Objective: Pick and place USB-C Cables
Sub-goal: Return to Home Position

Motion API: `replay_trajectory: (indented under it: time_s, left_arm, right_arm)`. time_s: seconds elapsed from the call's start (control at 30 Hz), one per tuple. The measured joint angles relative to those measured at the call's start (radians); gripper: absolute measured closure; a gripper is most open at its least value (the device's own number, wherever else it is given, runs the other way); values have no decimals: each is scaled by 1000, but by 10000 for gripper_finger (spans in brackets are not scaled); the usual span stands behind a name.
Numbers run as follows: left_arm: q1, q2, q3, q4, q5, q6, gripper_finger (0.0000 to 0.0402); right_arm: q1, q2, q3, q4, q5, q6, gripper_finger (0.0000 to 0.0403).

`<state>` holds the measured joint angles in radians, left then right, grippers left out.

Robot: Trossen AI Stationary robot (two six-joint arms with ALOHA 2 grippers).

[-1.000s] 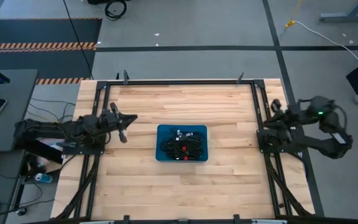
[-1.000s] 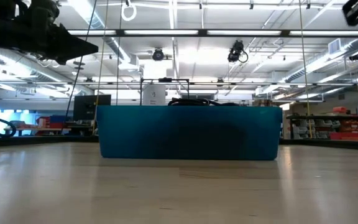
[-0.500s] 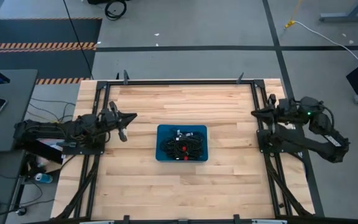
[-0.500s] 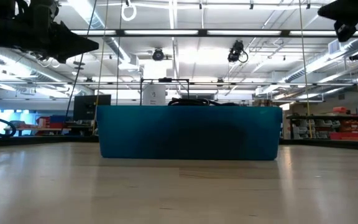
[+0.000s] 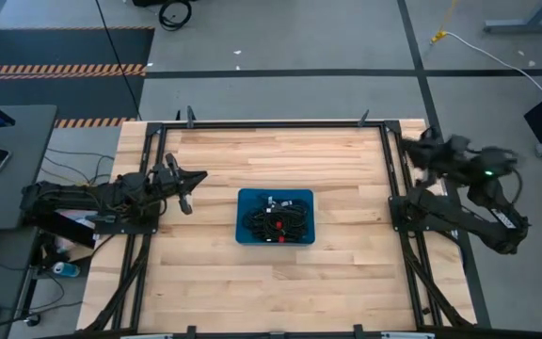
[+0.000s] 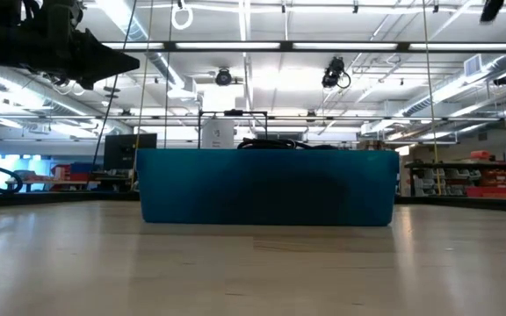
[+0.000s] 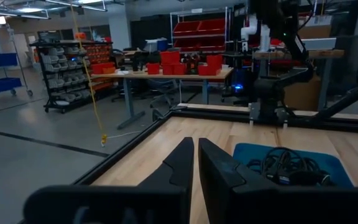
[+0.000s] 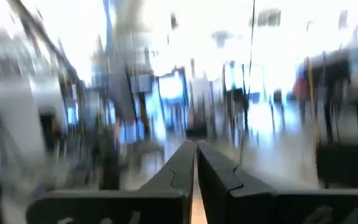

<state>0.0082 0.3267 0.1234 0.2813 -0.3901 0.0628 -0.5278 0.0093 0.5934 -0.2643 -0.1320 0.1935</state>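
- Since half a second ago, the right gripper (image 5: pixel 412 151) has been swung off the table's right side toward the far right corner. In the low view only a dark tip of the right arm (image 6: pixel 492 9) is left at the upper edge.
- No shift is seen in the left gripper (image 5: pixel 196 178), the blue tray (image 5: pixel 243 200) or its contents.
- The right gripper's fingers are seen pressed almost together in its own wrist view (image 8: pixel 196 146), with nothing between them. The room beyond is smeared and cannot be made out.
- The left gripper is held above the left part of the wooden table (image 5: pixel 346 264), well apart from the tray and pointed toward it. It shows high at the left in the low view (image 6: pixel 104 63).
- Its fingers are likewise drawn narrow, with only a thin slit between them, and nothing is gripped (image 7: pixel 196 142).
- The USB-C cables (image 5: pixel 278 220) are piled inside the blue tray near the middle of the table as a black tangle with red ties showing.
- From table height, a few loops of the cables (image 6: pixel 275 143) are seen just above the tray's wall (image 6: pixel 266 189).
- In the left wrist view the cables (image 7: pixel 288 169) lie heaped in the tray (image 7: pixel 248 152), beyond the fingertips.
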Motion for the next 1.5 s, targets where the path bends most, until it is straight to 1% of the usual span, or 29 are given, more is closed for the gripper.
replay_trajectory:
  time_s: [0.13,0.2,0.23,0.33,0.4,0.53,0.6,0.67,0.77,0.83,0.9,1.03,1.23,1.3,1.37,1.43,1.5]
  left_arm:
    - [0,0,0,0,0,0,374]
    - [0,0,0,-1,0,0,373]
    - [0,0,0,-1,0,0,372]
    - [0,0,0,-1,0,1,372]
    - [0,0,0,-2,0,1,374]
    - [0,0,0,-4,-1,2,372]
    - [0,0,0,-12,-1,2,371]
    - [0,0,0,-24,0,2,370]
    - [0,0,0,-36,-1,2,370]
    - [0,0,0,-41,-1,2,370]
    - [0,0,0,-40,-1,2,370]
    - [0,0,0,-40,-1,2,372]
    - [0,0,0,-40,-1,2,372]
    - [0,0,0,-40,-1,2,372]
    - [0,0,0,-40,-1,2,372]
    - [0,0,0,-40,-1,2,372]
    - [0,0,0,-40,-1,2,372]
  right_arm:
    - [0,0,2,340,3,-10,378]
    - [0,0,2,440,-3,-2,377]
    - [0,0,2,461,-19,4,377]
    - [0,2,-3,433,-77,-7,379]
    - [0,8,-10,412,-68,2,382]
    - [0,21,-22,406,92,-10,388]
    - [0,28,-32,404,121,5,390]
    - [0,39,-40,402,107,17,393]
    - [0,68,-51,384,23,22,399]
    - [1,105,-61,372,-28,55,400]
    - [1,155,-68,372,-56,83,400]
    - [13,296,-72,387,-78,111,400]
    - [72,543,-72,548,-76,19,401]
    - [95,581,-73,503,-78,13,402]
    - [117,580,-73,374,-78,14,402]
    - [146,549,-73,202,-75,34,402]
    - [182,501,-73,70,-54,68,402]
